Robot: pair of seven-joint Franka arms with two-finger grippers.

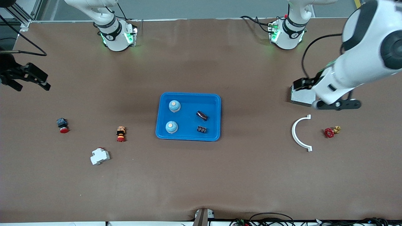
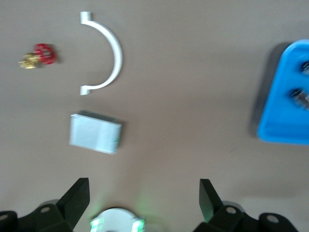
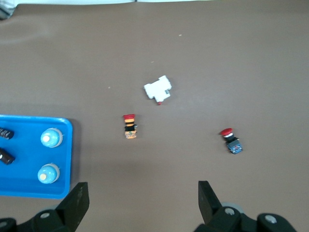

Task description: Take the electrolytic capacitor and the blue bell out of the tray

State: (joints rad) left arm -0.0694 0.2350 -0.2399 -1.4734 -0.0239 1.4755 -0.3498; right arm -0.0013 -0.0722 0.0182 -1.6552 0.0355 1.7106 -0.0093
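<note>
While both grippers, left (image 2: pixel 144 198) and right (image 3: pixel 143 200), hover with jaws spread, bring one squarely over the capacitor (image 1: pixel 202 115) in the tray (image 1: pixel 188 137); avoid the bells (image 1: pixel 174 106).

Glossy smooth plastic tray (image 1: pixel 188 97) on a matt brown table cover (image 1: pixel 201 182).

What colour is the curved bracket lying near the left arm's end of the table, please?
The curved bracket is plain white, seen best in the front view.

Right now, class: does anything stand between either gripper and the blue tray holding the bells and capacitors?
Nothing visible does. Open brown table lies between the left gripper and the tray, and between the right gripper and the tray.
</note>
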